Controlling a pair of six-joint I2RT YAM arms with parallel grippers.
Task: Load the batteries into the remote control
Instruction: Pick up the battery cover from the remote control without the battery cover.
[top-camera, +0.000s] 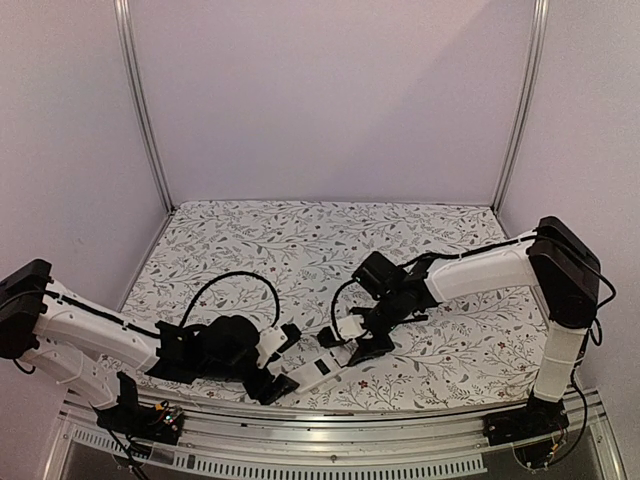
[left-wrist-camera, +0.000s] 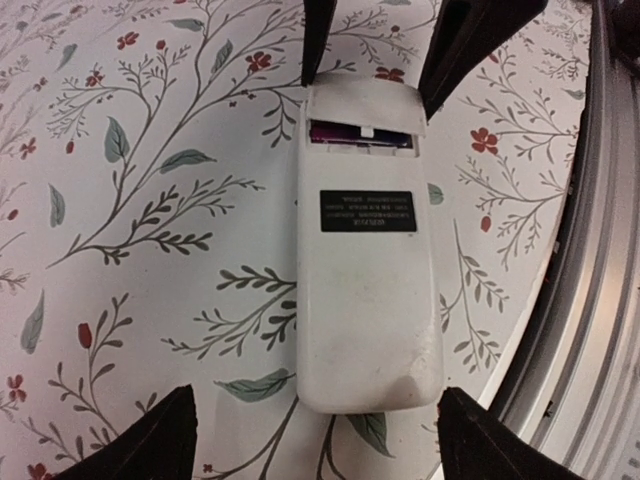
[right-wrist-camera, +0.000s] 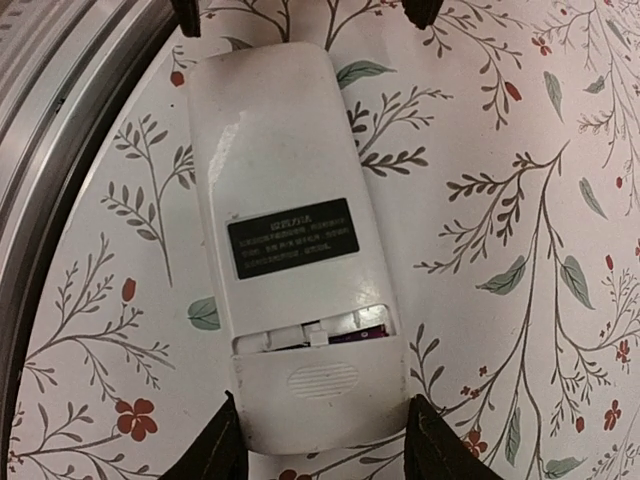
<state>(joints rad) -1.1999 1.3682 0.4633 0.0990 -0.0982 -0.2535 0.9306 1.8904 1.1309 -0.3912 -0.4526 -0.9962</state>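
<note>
- While our right gripper clamps the cover end of the remote control, a finger presses each side, probably to slide that cover.
- Our left gripper stands wide apart astride the opposite end, touching nothing, seemingly as a stop.
- A gap shows something purplish; whether the batteries are inside we cannot tell.
- The remote lies back-up on the floral cloth, beside the front rail.

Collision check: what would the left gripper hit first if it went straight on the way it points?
Probably the remote control lying between the left gripper's open fingers; the tablecloth might come first, depth unclear.
</note>
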